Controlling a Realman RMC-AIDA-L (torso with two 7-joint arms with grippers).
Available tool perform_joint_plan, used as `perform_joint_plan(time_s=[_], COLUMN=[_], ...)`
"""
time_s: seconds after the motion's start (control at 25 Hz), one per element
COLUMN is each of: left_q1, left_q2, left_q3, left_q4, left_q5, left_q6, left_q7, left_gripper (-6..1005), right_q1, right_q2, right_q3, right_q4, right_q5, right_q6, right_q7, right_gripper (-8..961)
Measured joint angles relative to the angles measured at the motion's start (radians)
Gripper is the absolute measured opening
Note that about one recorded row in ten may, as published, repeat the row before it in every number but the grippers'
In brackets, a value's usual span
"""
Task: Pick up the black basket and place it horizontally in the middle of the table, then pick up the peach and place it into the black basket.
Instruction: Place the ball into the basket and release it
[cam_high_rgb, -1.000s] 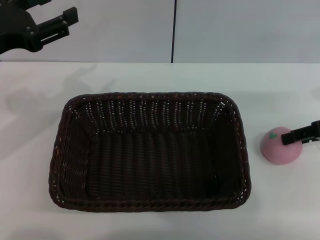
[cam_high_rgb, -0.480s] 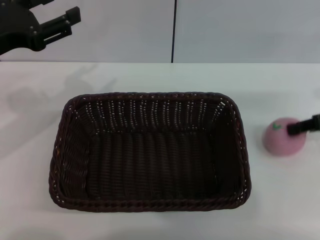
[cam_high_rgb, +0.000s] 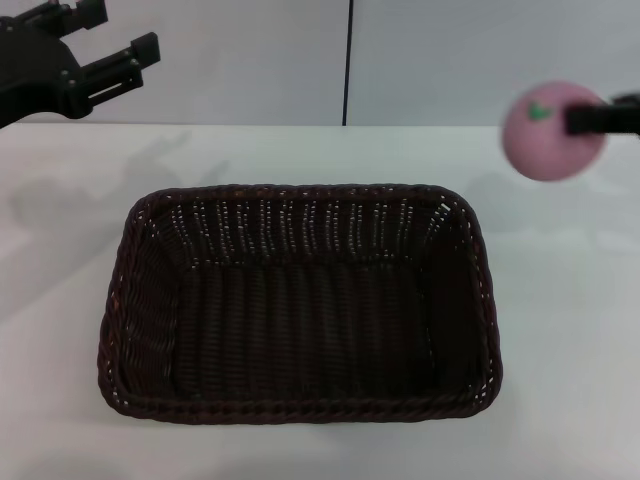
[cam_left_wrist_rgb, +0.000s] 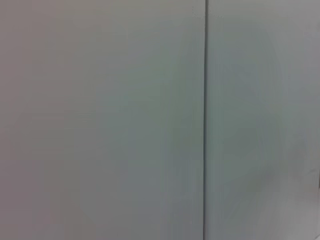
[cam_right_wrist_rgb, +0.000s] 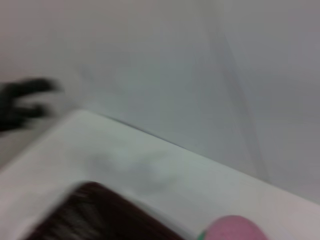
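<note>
The black basket (cam_high_rgb: 300, 305) lies lengthwise across the middle of the white table (cam_high_rgb: 560, 330), empty. The pink peach (cam_high_rgb: 548, 132), with its green leaf mark, hangs in the air above the table's far right, beyond the basket's right end. My right gripper (cam_high_rgb: 572, 121) is shut on it, and only one dark finger shows at the right edge. The right wrist view shows the peach (cam_right_wrist_rgb: 232, 228) and a corner of the basket (cam_right_wrist_rgb: 100, 215). My left gripper (cam_high_rgb: 112, 36) is open and empty, raised at the far left in front of the wall.
A pale grey wall with a dark vertical seam (cam_high_rgb: 348, 60) stands behind the table. The left wrist view shows only this wall and the seam (cam_left_wrist_rgb: 205, 120). The left gripper (cam_right_wrist_rgb: 20, 102) shows far off in the right wrist view.
My right gripper has lifted the peach off the table at the basket's right, raising it up and slightly towards the basket. The left gripper has barely shifted. The basket has not moved.
</note>
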Motion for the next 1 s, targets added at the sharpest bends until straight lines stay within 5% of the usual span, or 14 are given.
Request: perform_joint_plan(time_s=[0.16,0.4,0.72,1.0], left_q1=[-0.006,-0.007,-0.011,-0.011], left_q2=[-0.001,0.001,0.001,0.002], left_q3=[0.0,-0.005,-0.027,-0.052], left_q4=[-0.04,-0.103,-0.151,-0.198], left_q5=[-0.009,-0.09,-0.136,-0.162], left_q6=[-0.001,-0.004,0.004,0.006], left_q7=[0.021,0.074,0.099,0.166], left_gripper=[725,725,725,725], right_q1=[0.036,0.125,0.169,0.067], right_q2=[0.0,-0.001,0.0,-0.002], right_q3=[-0.182,-0.263,-0.276,-0.108], right_q4=[0.026,0.212,0.36,0.367], right_q5=[0.156,0.17,0.191,0.307], right_q6=[0.053,0.093,0.08,0.037], right_q7=[0.01,-0.021,-0.08,-0.24], right_gripper=[115,71,313,502])
